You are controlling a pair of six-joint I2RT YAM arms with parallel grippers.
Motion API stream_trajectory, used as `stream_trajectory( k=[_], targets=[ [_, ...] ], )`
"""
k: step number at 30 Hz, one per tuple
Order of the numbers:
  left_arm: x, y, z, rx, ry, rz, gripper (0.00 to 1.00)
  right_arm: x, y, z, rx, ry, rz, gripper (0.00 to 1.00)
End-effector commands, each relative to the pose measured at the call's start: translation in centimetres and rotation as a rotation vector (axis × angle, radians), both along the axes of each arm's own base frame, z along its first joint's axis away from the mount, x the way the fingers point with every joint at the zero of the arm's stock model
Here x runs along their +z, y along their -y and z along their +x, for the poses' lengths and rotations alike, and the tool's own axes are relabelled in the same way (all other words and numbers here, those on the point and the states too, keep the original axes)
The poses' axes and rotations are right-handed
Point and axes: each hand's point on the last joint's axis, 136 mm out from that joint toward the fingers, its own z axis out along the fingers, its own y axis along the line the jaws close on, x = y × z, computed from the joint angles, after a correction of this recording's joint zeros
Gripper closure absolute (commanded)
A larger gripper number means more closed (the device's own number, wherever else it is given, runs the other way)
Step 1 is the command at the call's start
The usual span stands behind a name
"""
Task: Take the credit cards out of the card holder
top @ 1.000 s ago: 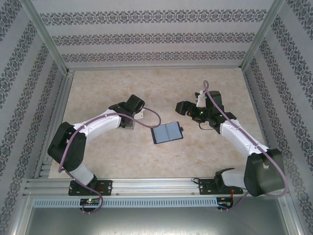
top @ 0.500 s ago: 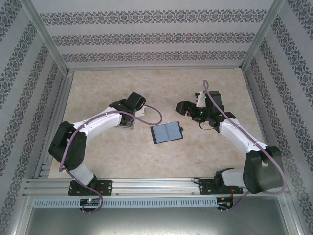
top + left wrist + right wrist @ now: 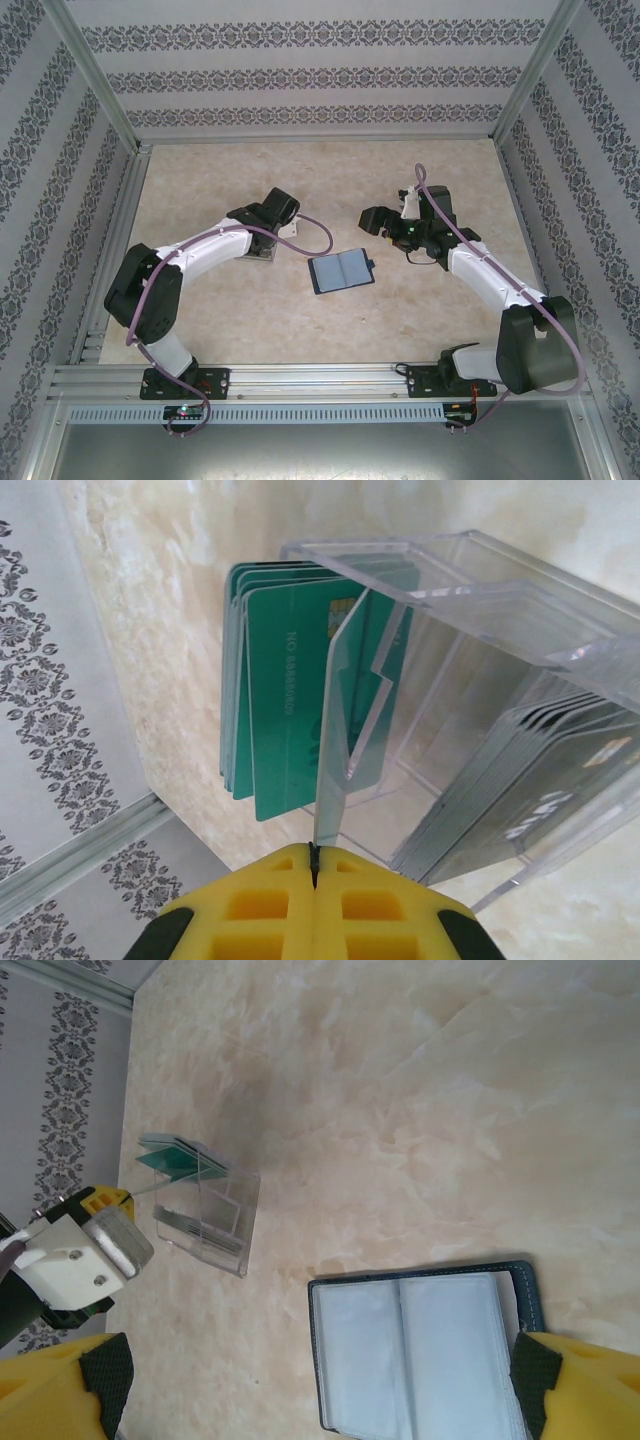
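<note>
The card holder point(image 3: 342, 271) lies open on the table, its dark navy rim framing pale grey-blue pockets point(image 3: 420, 1350). My right gripper point(image 3: 320, 1400) hovers open above it, one yellow finger to each side, holding nothing. My left gripper point(image 3: 314, 855) is shut on a credit card seen edge-on point(image 3: 330, 800), held at the clear plastic box point(image 3: 500, 680). Several teal credit cards point(image 3: 280, 700) stand upright in the box's left compartment. In the top view the left gripper point(image 3: 275, 235) is over the box point(image 3: 262, 256), left of the card holder.
A stack of grey cards point(image 3: 530, 790) fills the box's other compartment. The box point(image 3: 205, 1220) stands a short way from the holder's left edge. Patterned walls and metal rails point(image 3: 110, 250) enclose the marble-look table.
The left arm has shifted slightly, its gripper moving a little toward the back over the box. The right arm and card holder have not moved.
</note>
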Motion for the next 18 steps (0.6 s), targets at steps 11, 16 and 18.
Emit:
stream_trajectory(
  k=[11,16,18],
  targets=[
    [1.9,-1.1,0.3,0.011,0.016,0.026,1.0,0.3,0.0,0.4,0.006,0.013,0.021,0.02],
    [2.3,-1.4,0.3,-0.019,0.042,0.062,1.0,0.3,0.0,0.3,0.004,0.014,0.026,0.02],
    [2.6,-1.4,0.7,-0.031,0.064,0.073,1.0,0.3,0.0,0.3,0.003,0.014,0.026,0.02]
  ],
)
